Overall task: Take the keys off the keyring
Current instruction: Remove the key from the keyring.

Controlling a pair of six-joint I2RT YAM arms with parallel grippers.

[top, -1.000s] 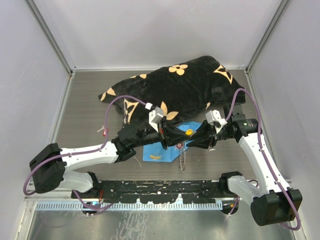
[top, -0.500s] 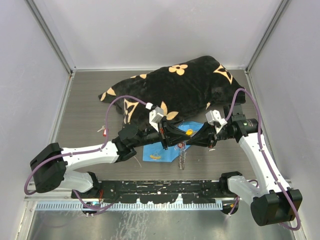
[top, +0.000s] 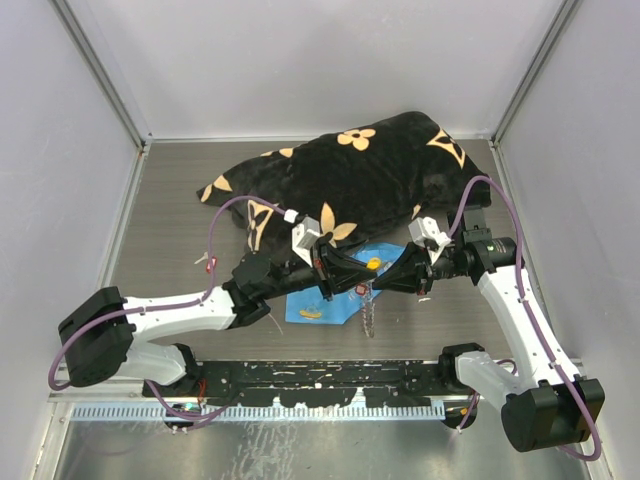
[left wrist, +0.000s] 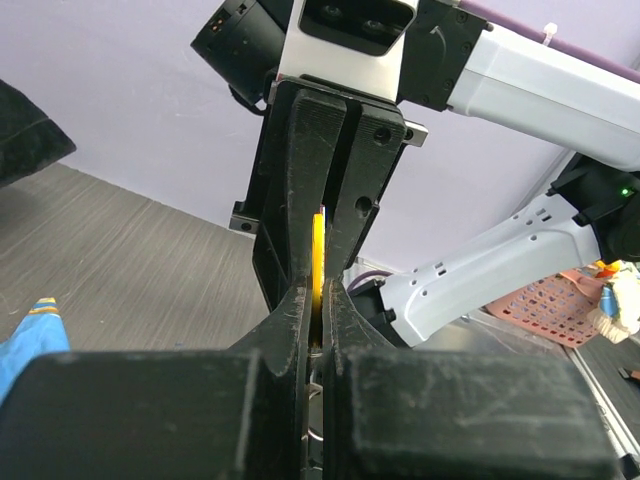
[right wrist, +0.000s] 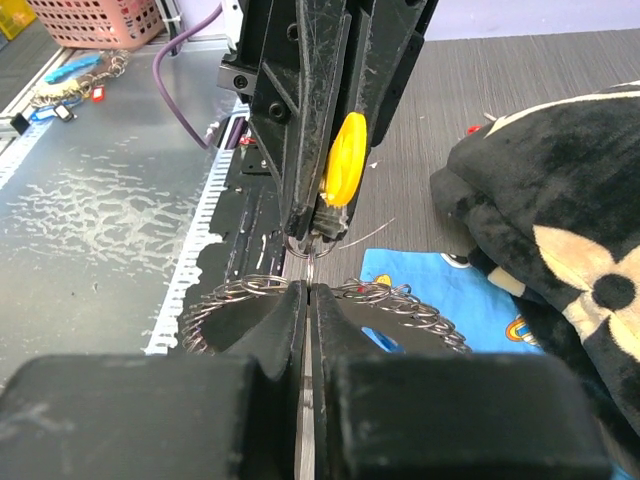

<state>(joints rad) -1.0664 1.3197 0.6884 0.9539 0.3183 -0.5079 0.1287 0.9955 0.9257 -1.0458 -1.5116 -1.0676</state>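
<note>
The left arm point(top: 180, 312) reaches from its base toward the middle, its forearm low and nearly level, with the left gripper point(top: 358, 287) pointing right. The right arm point(top: 515, 310) rises from its base, bends at the elbow and points the right gripper point(top: 376, 285) left. The 2 grippers meet tip to tip, each with its jaws pressed together.

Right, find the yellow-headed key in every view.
Top external: yellow-headed key, centre of picture.
Left wrist: thin yellow sliver, centre, in the dark slit.
Right wrist: yellow disc, upper centre.
Shared landmark: blue cloth, bottom-left in left wrist, lower right in right wrist.
</note>
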